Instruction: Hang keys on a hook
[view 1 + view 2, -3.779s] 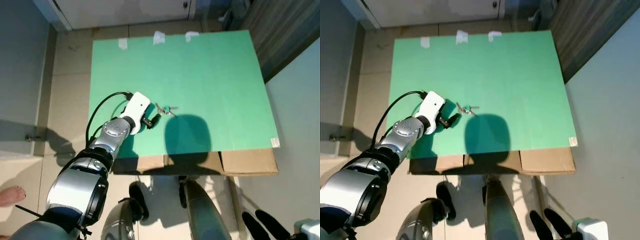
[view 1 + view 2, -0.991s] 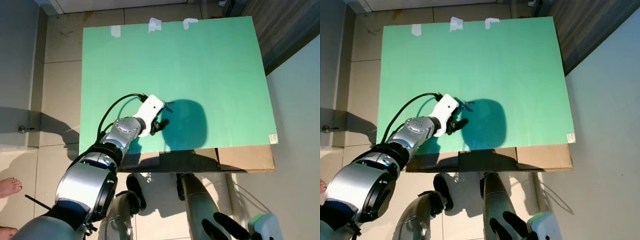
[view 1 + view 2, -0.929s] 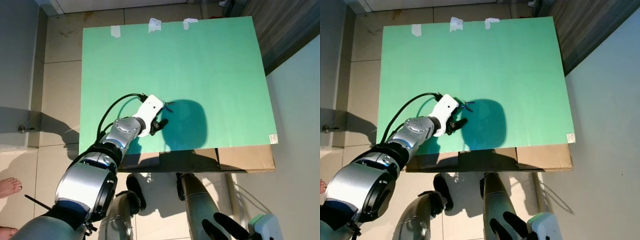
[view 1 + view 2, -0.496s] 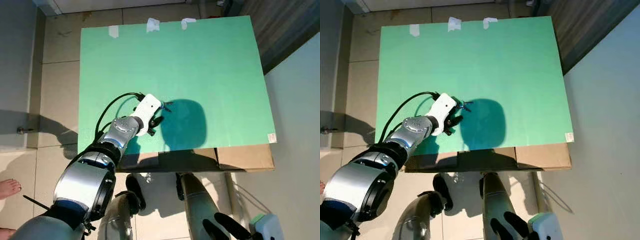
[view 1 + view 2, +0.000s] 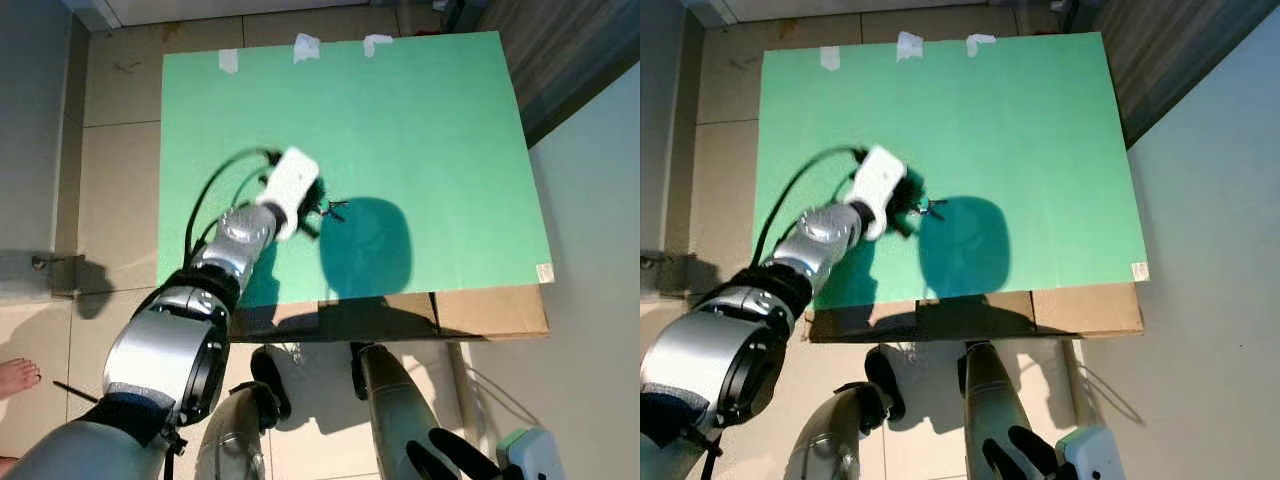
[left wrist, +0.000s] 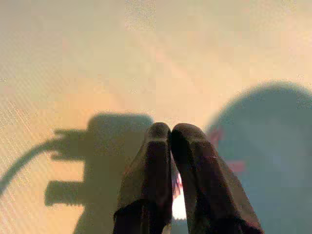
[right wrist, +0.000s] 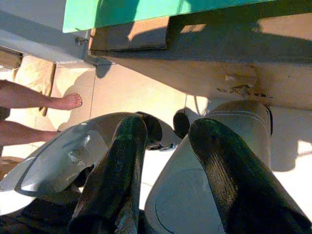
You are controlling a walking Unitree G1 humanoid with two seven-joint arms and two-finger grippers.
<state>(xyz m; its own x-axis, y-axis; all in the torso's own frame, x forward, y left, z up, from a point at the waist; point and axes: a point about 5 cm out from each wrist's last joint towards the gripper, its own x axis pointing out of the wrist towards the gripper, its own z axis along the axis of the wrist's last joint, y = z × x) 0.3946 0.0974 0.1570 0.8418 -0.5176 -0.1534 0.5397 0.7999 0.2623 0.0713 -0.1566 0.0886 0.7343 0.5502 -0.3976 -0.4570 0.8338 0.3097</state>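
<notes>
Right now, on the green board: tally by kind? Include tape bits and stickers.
Key bunch: 1, at the left gripper, jaws shut but not on it
White tape pieces on the green board's far edge: 3
White sticker at the near right corner: 1
Total: 5

Left gripper [image 6: 170, 132] fingers pressed together, with something small and reddish beyond them.

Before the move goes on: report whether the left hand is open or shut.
Shut. In the left wrist view the left hand's two black fingers press together at their tips above the green sheet.
</notes>
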